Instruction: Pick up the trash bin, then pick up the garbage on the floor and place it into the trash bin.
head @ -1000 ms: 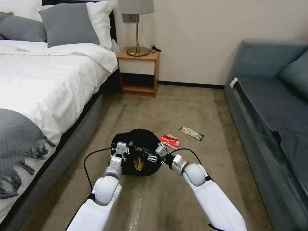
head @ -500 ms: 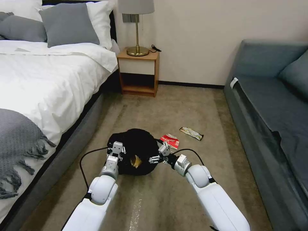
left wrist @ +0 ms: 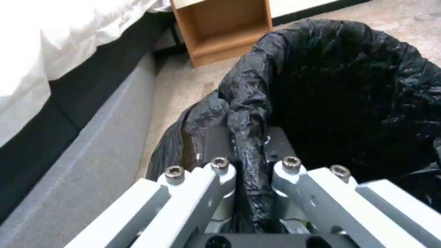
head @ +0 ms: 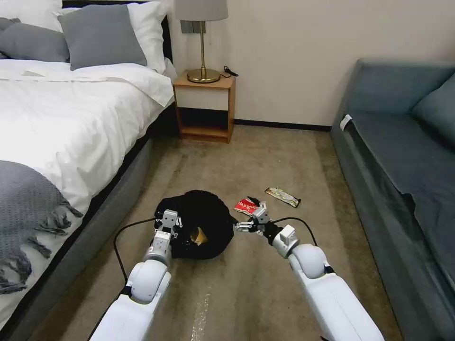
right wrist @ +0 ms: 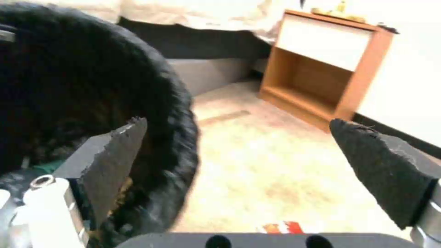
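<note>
- Your left gripper (head: 171, 230) is pinched on the near-left rim of the trash bin (head: 208, 213); in the left wrist view its fingers (left wrist: 220, 172) squeeze a fold of the black bag liner (left wrist: 248, 113) between them.
- Your right gripper (head: 248, 219) hangs spread wide and holds nothing, just off the bin's right side; in the right wrist view its two dark pads (right wrist: 115, 151) stand well apart with carpet (right wrist: 275, 172) between them.
- The bin's mouth faces you, and inside it you can see a tan-brown paper wrapper (head: 199, 235) low against the dark liner. The right wrist view also shows a bit of green (right wrist: 46, 167) down in the bin; you cannot tell what it is.
- The red-white snack packet (head: 245, 206) lies on the carpet just beyond the right gripper, partly covered by it, close to the bin's right side.
- The dark silvery bar wrapper (head: 282, 196) lies on the carpet farther right of that packet, toward the grey sofa (head: 403, 156).
- The bin sits on the open carpet between the bed (head: 61, 123) at your left and the sofa at your right, with the wooden nightstand (head: 205, 106) well beyond it by the wall.
</note>
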